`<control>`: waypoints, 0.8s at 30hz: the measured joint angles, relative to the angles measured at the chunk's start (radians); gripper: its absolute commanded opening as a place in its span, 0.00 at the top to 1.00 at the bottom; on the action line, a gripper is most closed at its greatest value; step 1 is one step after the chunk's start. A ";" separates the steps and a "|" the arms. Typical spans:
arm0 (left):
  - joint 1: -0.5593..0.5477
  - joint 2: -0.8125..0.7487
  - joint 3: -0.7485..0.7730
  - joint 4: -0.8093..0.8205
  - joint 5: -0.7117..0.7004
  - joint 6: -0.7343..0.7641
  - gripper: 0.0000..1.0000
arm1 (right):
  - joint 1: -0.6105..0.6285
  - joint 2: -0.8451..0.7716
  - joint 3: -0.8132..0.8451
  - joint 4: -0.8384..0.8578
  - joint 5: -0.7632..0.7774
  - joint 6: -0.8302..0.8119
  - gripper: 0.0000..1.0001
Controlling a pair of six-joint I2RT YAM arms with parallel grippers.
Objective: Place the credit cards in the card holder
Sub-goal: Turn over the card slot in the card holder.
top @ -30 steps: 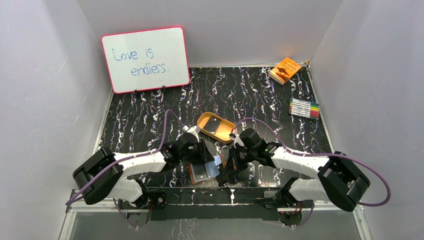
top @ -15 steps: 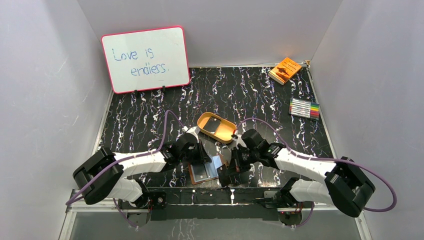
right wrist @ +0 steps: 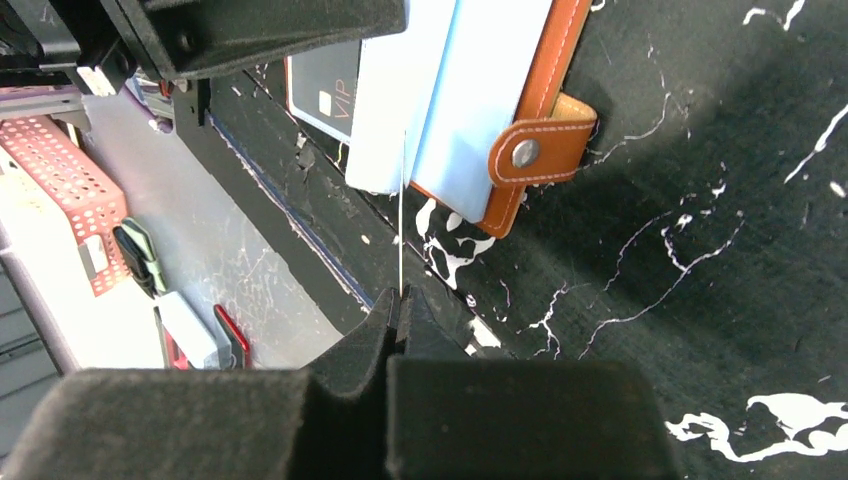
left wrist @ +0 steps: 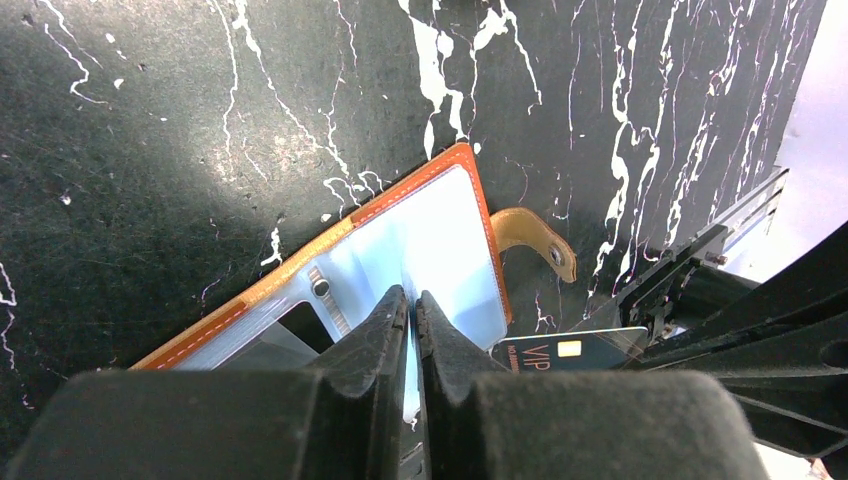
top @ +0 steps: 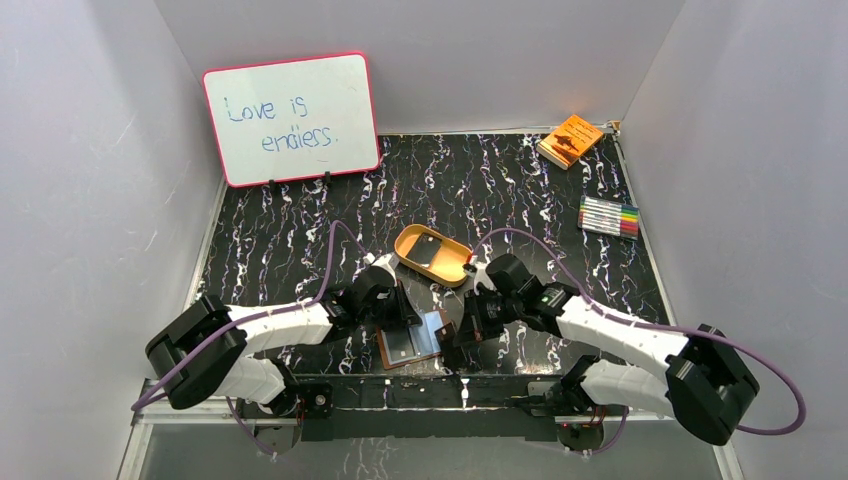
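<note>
At the near edge of the table (top: 300,240) the black card (left wrist: 565,350) is held up on its edge in the right gripper, just beside the card holder (top: 400,350); the card holder lies open with its clear pockets upward, its long axis running roughly left to right across the table edge, and its strap tab (right wrist: 535,140) pointing toward the right arm; the left gripper (left wrist: 412,300) stands directly over the open holder, clenched, its tips pinching what appears to be a clear pocket leaf, though the exact layer cannot be told; the right gripper (right wrist: 400,300) sits just beside the holder's strap end, clenched on a thin pale sheet seen edge-on, judged to be the black card (right wrist: 401,240); this sheet runs straight ahead from the jaws to the holder's edge, standing on its edge, not flat; the holder therefore lies directly forward of the right claw and beneath the left claw, the left being the nearer; insertion depends on the card's edge lining up with the pocket mouth held by the left claw; farther back, a tan tray (top: 403,245) holds a dark rectangle, well apart from the grip.
</note>
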 measured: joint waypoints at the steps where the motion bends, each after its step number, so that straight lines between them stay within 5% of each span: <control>1: 0.000 0.000 0.000 0.000 0.001 0.000 0.88 | 0.000 0.013 0.009 0.000 0.000 -0.006 1.00; 24: 0.004 -0.027 0.000 0.002 0.024 0.001 0.66 | 0.000 0.167 0.026 0.040 -0.013 -0.019 1.00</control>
